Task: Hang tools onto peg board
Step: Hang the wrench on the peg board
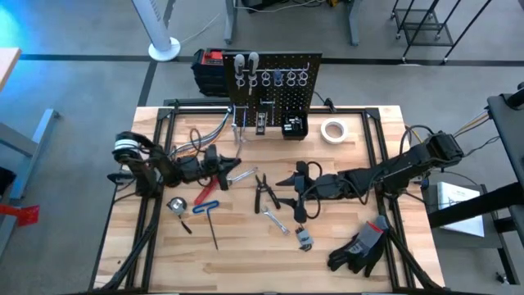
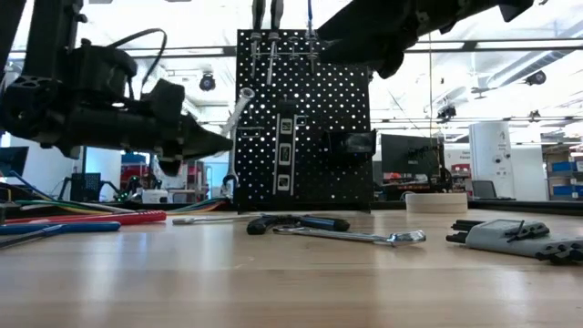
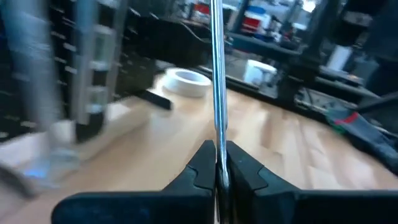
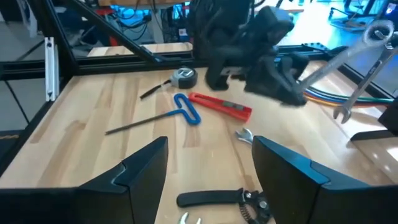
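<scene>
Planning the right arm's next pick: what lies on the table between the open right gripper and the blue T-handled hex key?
In the right wrist view, pliers and a wrench lie between the right gripper and the blue T-handled hex key.

Peg board (image 1: pixel 274 82) upright at far edge of tabletop (image 1: pixel 246 262), centre; box (image 1: pixel 210 70) behind its left side. Tape roll (image 1: pixel 332 130) right of board, on tabletop. Left tool (image 1: pixel 232 166) left of centre, in front of board, clamped on wrench (image 4: pixel 357 65) raised off tabletop. Right tool (image 1: pixel 296 190) right of centre, jaws apart, above tabletop — pliers (image 1: pixel 264 191) between the two tools. Tape measure (image 1: pixel 176 204) and T-handle key (image 1: pixel 208 215) lie front left; second wrench (image 1: pixel 277 221) front centre; gloves (image 1: pixel 360 248) front right corner.
</scene>
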`<action>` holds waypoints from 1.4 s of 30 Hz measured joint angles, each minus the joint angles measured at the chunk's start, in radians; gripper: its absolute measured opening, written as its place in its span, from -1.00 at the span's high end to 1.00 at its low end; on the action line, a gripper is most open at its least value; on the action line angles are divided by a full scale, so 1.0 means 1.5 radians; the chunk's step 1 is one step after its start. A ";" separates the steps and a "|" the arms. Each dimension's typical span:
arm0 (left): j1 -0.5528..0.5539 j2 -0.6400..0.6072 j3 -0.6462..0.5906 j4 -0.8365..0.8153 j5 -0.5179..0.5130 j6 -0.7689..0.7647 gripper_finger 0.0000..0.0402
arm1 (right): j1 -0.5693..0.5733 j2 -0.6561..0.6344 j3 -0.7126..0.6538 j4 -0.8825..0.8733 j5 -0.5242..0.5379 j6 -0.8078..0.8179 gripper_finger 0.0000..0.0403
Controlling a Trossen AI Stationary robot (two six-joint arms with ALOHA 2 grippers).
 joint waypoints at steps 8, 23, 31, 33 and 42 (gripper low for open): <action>0.093 -0.098 -0.083 -0.002 0.059 0.007 0.99 | -0.001 0.000 0.000 -0.001 0.001 -0.007 -0.11; 0.151 -0.048 -0.066 -0.003 0.177 -0.002 0.99 | -0.004 0.000 0.000 -0.007 0.002 -0.003 -0.10; 0.182 -0.030 -0.066 -0.001 0.199 -0.013 0.99 | -0.004 0.001 0.000 -0.011 0.002 -0.002 -0.10; 0.186 -0.033 -0.066 -0.001 0.209 -0.014 0.99 | -0.004 0.001 0.000 -0.010 0.002 -0.002 -0.09; 0.206 -0.023 -0.066 -0.012 0.202 -0.044 0.98 | -0.004 0.001 0.000 -0.010 0.002 0.005 -0.13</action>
